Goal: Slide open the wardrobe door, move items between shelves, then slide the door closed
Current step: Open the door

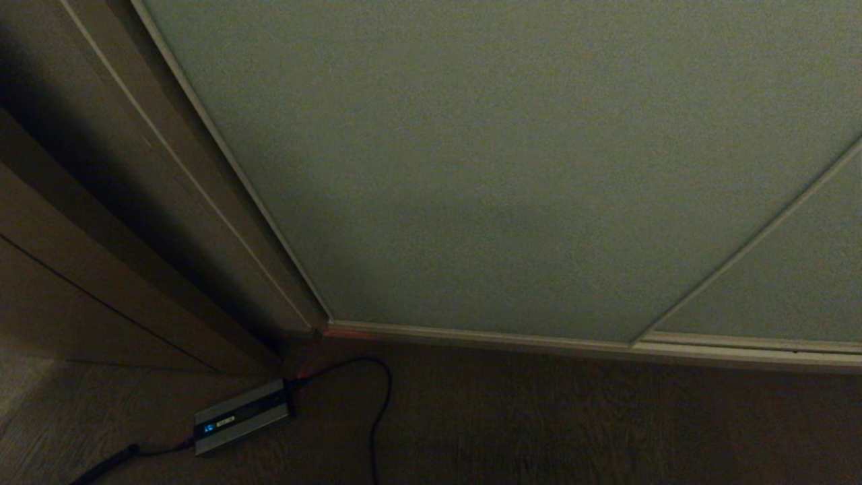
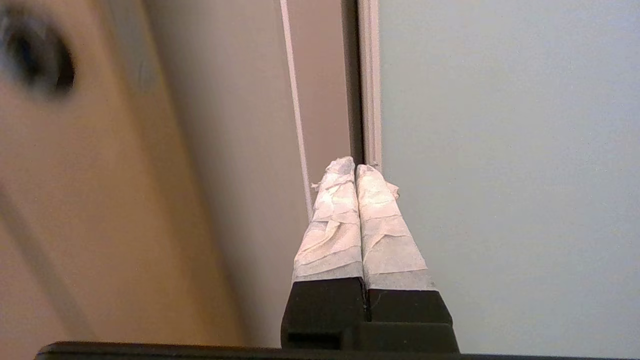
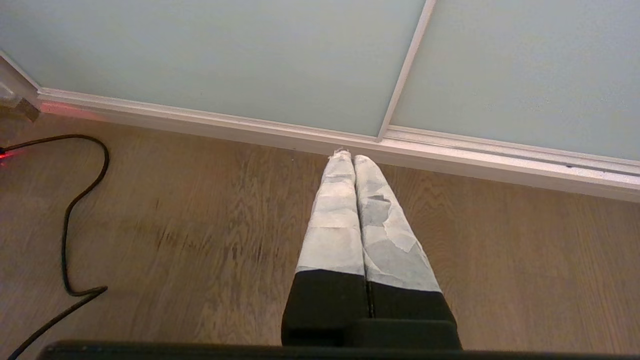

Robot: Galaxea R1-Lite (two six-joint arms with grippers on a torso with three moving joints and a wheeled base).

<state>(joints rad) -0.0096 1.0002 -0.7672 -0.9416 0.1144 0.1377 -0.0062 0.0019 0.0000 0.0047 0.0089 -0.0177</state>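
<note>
Taped left gripper (image 2: 356, 167), pinched together and empty, points at the sliding wardrobe door (image 2: 500, 175) filling three o'clock, fully closed; this large stiff panel probably slides heavily, best pushed at its pale frame edge (image 2: 371, 75) at twelve o'clock.

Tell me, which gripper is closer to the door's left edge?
Left. The left gripper points at the door's left frame edge; the right gripper hangs over the floor.
</note>
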